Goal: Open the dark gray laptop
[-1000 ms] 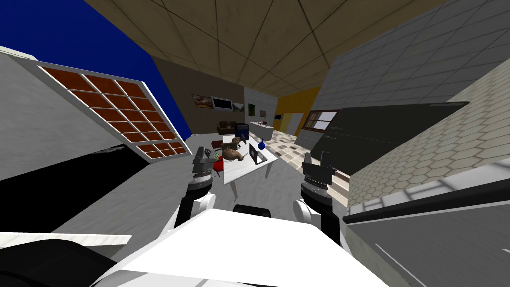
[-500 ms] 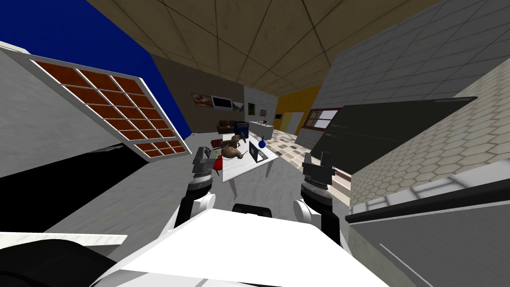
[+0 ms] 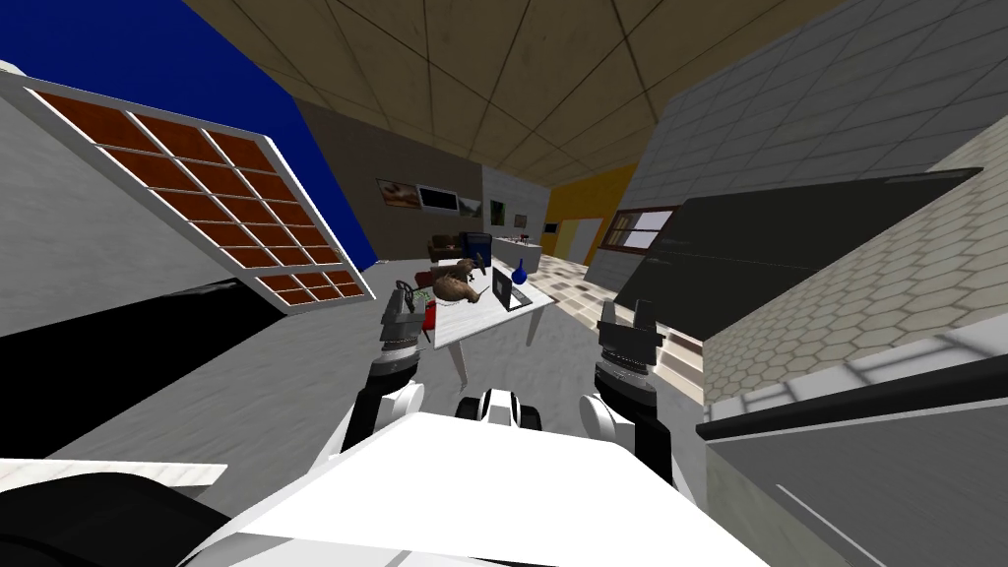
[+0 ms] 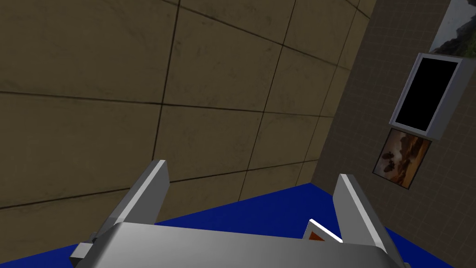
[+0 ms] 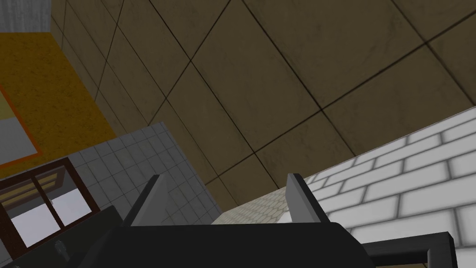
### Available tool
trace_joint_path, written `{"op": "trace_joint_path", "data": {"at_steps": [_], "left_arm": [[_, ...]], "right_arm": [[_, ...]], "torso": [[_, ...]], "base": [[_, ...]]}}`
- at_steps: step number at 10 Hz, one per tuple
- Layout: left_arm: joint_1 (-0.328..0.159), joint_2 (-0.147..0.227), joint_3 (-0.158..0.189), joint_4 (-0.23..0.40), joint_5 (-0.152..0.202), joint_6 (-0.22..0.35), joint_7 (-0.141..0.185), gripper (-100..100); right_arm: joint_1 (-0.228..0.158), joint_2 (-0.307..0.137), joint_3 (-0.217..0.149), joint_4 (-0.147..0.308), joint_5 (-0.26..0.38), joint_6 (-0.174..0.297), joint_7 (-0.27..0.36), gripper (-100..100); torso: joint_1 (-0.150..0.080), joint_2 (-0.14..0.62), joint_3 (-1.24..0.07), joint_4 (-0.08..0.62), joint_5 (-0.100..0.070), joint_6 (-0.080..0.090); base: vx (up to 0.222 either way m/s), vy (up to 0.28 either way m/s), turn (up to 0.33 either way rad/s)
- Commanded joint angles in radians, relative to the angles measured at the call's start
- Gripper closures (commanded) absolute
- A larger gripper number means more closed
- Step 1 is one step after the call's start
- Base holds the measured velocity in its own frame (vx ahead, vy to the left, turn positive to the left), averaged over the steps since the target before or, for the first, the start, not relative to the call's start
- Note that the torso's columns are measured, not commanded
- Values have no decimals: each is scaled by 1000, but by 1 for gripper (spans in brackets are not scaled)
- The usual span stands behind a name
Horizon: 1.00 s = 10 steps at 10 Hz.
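Two empty claws, blades spread wide, mark an early stage. The left gripper [image 3: 403, 307] at 11 o'clock and the right gripper [image 3: 626, 309] at 1 o'clock hang well apart from the dark grey, flat-bodied laptop [image 3: 508, 290], at 12 o'clock on a white rectangular table [image 3: 472, 330]. The approach and the lid work look undone, and the lid is clearly raised. Since a second ago the robot's own view has swung, with the table riding higher.
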Motion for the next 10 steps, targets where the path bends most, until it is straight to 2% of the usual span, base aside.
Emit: {"op": "trace_joint_path", "data": {"at_steps": [1, 5, 10], "left_arm": [[3, 63, 9, -7, -2, 29, -4, -100], [15, 126, 34, -27, -5, 107, -15, -100], [34, 148, 74, -60, -11, 235, -33, -100]], "right_arm": [[0, 0, 0, 0, 0, 0, 0, 0], [0, 0, 0, 0, 0, 0, 0, 0], [0, 0, 0, 0, 0, 0, 0, 0]], "torso": [[-1, 8, -20, 10, 0, 0], [-1, 13, -25, 14, 0, 0], [1, 13, -25, 14, 0, 0]], "base": [[54, -64, 22], [83, -100, 29], [108, -136, 39]]}}
